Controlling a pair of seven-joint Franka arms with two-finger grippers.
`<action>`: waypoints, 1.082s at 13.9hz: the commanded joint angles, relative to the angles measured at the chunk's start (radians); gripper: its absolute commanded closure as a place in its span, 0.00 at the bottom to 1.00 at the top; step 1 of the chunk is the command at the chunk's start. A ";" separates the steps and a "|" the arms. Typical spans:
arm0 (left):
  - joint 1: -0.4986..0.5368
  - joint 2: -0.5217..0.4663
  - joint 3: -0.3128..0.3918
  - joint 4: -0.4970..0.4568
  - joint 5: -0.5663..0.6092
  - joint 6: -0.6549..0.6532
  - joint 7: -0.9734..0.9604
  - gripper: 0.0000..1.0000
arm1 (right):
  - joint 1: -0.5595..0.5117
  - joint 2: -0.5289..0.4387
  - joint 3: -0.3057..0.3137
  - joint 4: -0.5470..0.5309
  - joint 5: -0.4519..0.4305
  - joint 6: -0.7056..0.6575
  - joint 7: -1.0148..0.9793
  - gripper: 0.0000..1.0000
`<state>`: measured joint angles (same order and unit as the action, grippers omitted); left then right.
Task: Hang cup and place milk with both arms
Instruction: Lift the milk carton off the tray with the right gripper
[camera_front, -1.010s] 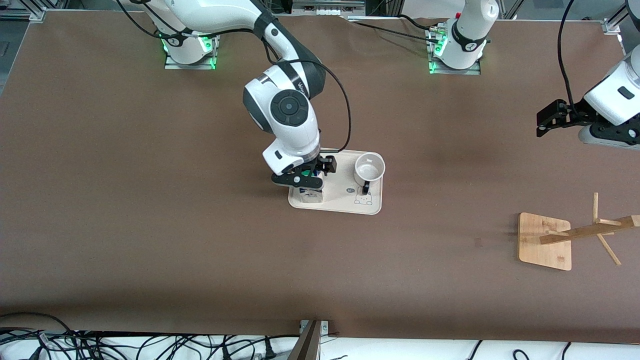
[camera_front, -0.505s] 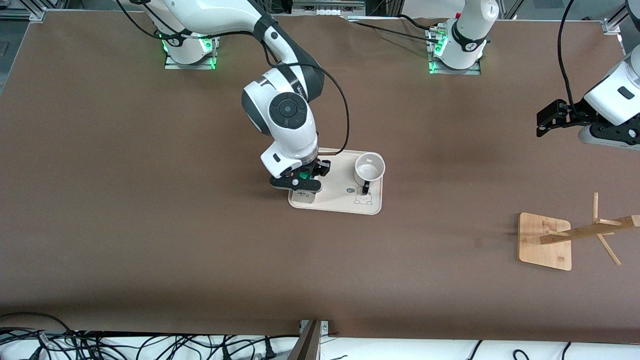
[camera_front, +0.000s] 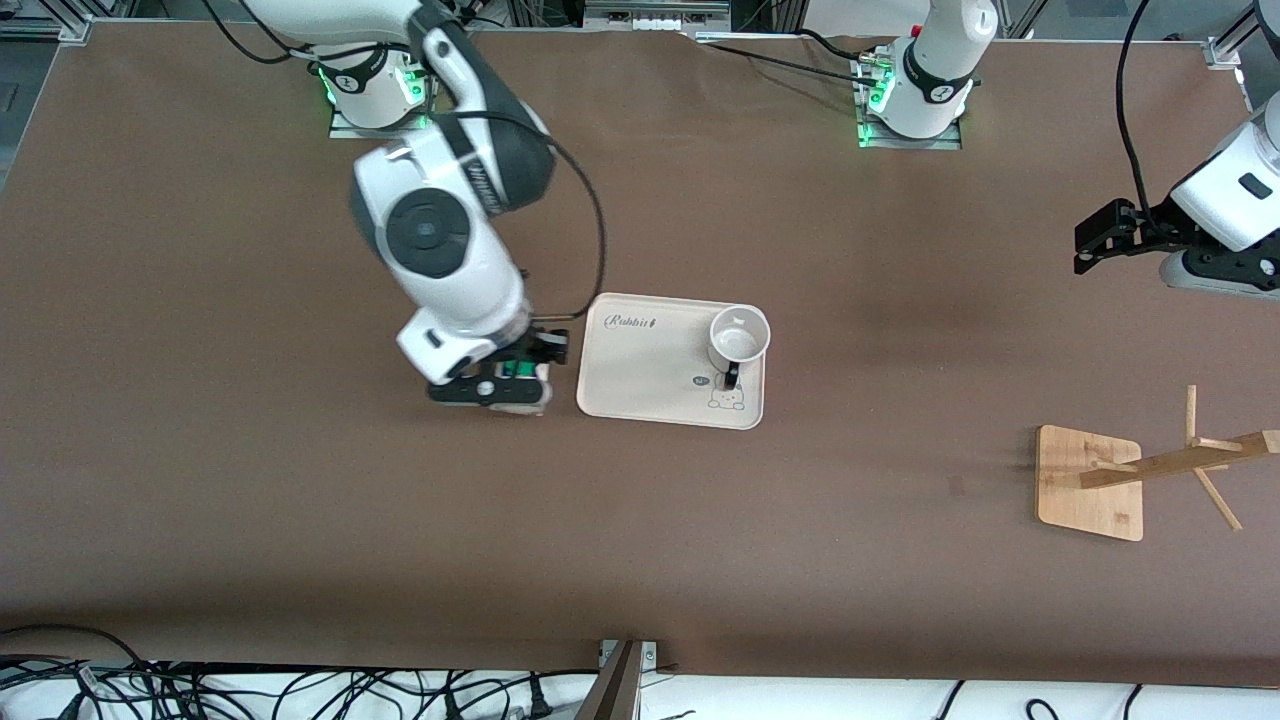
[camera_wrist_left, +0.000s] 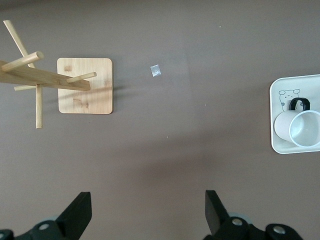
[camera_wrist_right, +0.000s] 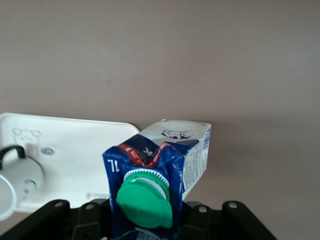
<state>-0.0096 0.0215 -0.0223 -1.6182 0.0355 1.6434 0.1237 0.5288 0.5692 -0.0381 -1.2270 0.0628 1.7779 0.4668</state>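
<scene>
Just beside the tray (camera_front: 640, 385), toward the right arm's end of the table, the right gripper (camera_front: 505, 378) hangs over bare tabletop with the milk (camera_front: 522, 385) clamped between its fingers. In the right wrist view the carton (camera_wrist_right: 155, 172) fills the lower middle, green cap (camera_wrist_right: 145, 202) toward the camera, its gabled top pinched between the black finger mounts; the carton tilts away from the wrist. Whether its base touches the table cannot be told.

Tray: cream, rounded corners, "Rabbit" lettering at one end, a small bear drawing at the other. The cup (camera_front: 738, 340) stands upright on it at the end toward the left arm, mouth up, thin black handle (camera_front: 731, 376) pointing toward the front camera, just beside the bear drawing. Cup and milk are apart, with the bare tray between them.

Left gripper (camera_front: 1105, 235): waiting over the table at the left arm's end, well away from the tray, fingers spread wide with nothing between them; the left wrist view shows both fingertips (camera_wrist_left: 75, 215) apart over brown surface.

Wooden cup rack (camera_front: 1150, 470) stands nearer the front camera than the left gripper, square base on the table, pegs sticking out. A small scrap (camera_wrist_left: 156, 71) lies on the table near the base.
</scene>
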 joint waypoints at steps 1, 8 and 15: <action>-0.001 0.021 0.004 0.046 -0.012 -0.023 -0.009 0.00 | -0.090 -0.089 0.010 -0.098 0.020 -0.040 -0.163 0.79; -0.003 0.096 -0.004 0.070 -0.009 -0.082 0.036 0.00 | -0.334 -0.186 -0.002 -0.365 0.078 0.056 -0.546 0.74; -0.079 0.210 -0.076 0.069 -0.187 -0.062 -0.159 0.00 | -0.377 -0.190 -0.003 -0.500 0.114 0.199 -0.605 0.71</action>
<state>-0.0534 0.1766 -0.0783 -1.5886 -0.1142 1.5736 0.0356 0.1591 0.4232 -0.0508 -1.6561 0.1553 1.9263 -0.1224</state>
